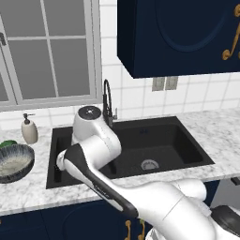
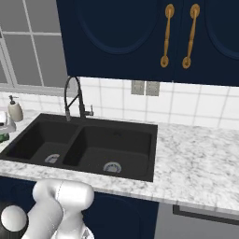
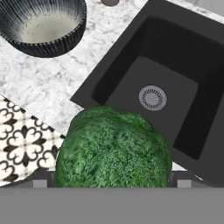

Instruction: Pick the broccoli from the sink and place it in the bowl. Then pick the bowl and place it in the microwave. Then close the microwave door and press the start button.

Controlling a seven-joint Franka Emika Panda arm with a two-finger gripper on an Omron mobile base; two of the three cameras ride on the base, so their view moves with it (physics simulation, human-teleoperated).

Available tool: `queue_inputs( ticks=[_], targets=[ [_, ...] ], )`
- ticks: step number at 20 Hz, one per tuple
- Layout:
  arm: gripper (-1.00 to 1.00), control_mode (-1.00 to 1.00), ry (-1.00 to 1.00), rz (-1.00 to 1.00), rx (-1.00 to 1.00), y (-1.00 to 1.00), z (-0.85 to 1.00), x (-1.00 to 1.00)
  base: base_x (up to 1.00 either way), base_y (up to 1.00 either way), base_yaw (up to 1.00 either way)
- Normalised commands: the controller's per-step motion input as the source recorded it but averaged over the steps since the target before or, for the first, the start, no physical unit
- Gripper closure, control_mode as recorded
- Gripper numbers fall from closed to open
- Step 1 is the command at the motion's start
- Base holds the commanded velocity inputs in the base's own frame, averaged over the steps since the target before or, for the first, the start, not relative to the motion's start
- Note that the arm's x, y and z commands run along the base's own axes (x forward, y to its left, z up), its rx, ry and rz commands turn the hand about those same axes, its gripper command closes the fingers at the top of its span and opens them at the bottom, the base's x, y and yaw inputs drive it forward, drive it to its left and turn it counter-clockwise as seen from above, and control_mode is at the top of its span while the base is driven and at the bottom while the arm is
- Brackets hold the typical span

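Observation:
The broccoli point(image 3: 113, 144), a bright-green lumpy floret, looms large at the bottom of the hand view. It hangs in the air over the counter's front edge and the left basin of the black sink point(image 3: 175, 57) point(image 1: 178, 140) point(image 2: 116, 140). My gripper point(image 3: 112, 181) is shut on it, its tips covered by the floret. The dark ribbed bowl point(image 3: 43, 26) point(image 1: 14, 161) stands on the marble counter left of the sink, with nothing inside. In the left base view my white arm bends over the sink's left side. The microwave and its door are out of view.
A tall black faucet point(image 1: 107, 101) point(image 2: 72, 95) rises behind the sink. A soap dispenser point(image 1: 29, 129) point(image 2: 15, 109) stands by the window, near a small green thing point(image 1: 7, 143). Navy cabinets point(image 1: 178, 37) hang overhead. Patterned floor point(image 3: 22, 140) lies below the counter edge.

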Motion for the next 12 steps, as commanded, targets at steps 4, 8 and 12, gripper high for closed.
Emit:
queue_inputs(
  ticks=[4,8,12],
  targets=[
    [1.0,-1.0,-0.07,0.0,0.03,1.0,0.0,0.55,0.0,0.0,0.0],
    [1.0,-1.0,-0.09,0.02,0.03,0.98,0.0,0.44,0.0,0.0,0.0],
    [1.0,-1.0,-0.09,0.03,0.04,0.89,0.0,0.36,0.0,0.0,0.0]
  ],
)
